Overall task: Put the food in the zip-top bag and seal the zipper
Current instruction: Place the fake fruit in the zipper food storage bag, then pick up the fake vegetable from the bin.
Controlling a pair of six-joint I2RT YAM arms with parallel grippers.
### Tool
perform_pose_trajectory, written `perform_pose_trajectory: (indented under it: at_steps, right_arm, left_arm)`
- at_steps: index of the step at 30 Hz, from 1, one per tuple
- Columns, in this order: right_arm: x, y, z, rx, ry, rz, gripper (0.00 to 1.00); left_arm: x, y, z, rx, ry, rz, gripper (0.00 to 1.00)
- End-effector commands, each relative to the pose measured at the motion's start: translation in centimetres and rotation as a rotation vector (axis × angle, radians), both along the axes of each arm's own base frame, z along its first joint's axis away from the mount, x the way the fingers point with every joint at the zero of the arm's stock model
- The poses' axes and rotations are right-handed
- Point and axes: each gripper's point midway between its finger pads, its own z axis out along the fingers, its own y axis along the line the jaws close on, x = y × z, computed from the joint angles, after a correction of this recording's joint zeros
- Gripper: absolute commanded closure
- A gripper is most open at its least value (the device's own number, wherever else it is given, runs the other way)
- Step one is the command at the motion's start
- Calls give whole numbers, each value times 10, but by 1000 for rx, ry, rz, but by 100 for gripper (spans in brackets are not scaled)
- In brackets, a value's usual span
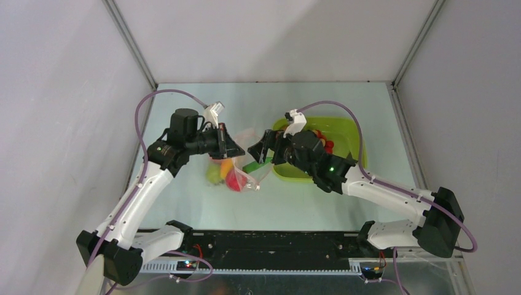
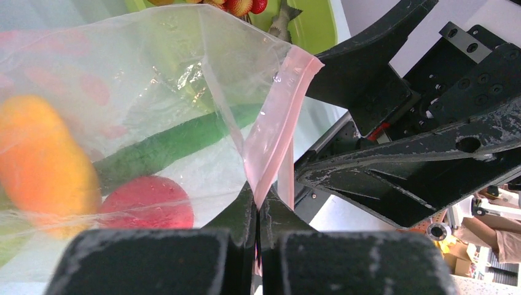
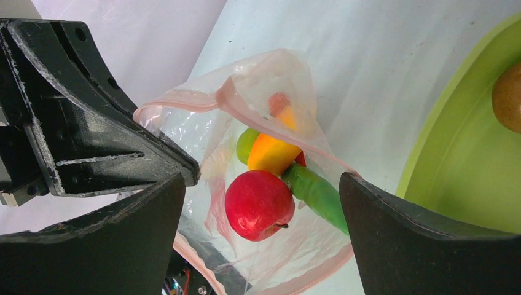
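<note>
The clear zip-top bag [image 1: 236, 175] hangs open between the arms. My left gripper [image 2: 258, 212] is shut on its pinkish zipper [image 2: 276, 123] strip at one corner of the mouth. Food lies inside: a red apple [image 3: 258, 203], an orange-yellow piece [image 3: 273, 153], a green lime [image 3: 246, 142] and the long green pod [image 3: 316, 193], whose end pokes out towards the right finger. My right gripper [image 3: 261, 181] hovers open over the bag's mouth, holding nothing. More food, including a brown kiwi [image 3: 507, 95], sits in the tub.
The lime-green tub [image 1: 347, 132] stands just right of the bag, under my right arm. The two gripper heads are very close together above the bag. White walls enclose the table on three sides.
</note>
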Motion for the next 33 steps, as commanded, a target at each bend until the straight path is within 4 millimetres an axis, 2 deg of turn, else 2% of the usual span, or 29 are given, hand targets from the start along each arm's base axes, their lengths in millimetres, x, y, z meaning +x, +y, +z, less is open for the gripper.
perform_pose_trajectory:
  at_steps: [1, 3, 10, 13, 14, 15, 16, 19, 22, 30, 33]
  right_arm:
    - [1, -1, 32, 38, -64, -8, 1]
    - [3, -8, 38, 27, -87, -27, 1]
    - [9, -42, 33, -13, -73, -135, 0]
    - [21, -67, 12, -3, 26, -196, 0]
    - [17, -67, 11, 24, 63, -160, 1]
    - [24, -80, 0, 14, 92, -185, 1]
    - [20, -84, -1, 23, 106, -169, 0]
    - [28, -116, -15, -41, 91, -280, 0]
    - [25, -139, -22, -99, 101, -348, 0]
    - [22, -161, -46, -153, 162, -392, 1]
    - [25, -161, -44, -138, 162, -393, 1]
  left_arm:
    - [-2, -2, 20, -31, -80, -20, 100]
    - [-1, -2, 21, -29, -87, -15, 100]
    - [0, 0, 20, -21, -86, -6, 99]
    - [0, 0, 20, -19, -84, -5, 99]
    - [0, 0, 20, -18, -83, -6, 99]
    - [0, 0, 20, -18, -85, -7, 99]
    - [0, 0, 20, -18, -84, -8, 99]
    - [-1, -1, 20, -22, -83, -11, 99]
    - [-1, 0, 21, -20, -86, -10, 99]
    - [0, 1, 20, -13, -87, -5, 99]
    - [0, 1, 19, -11, -87, -1, 99]
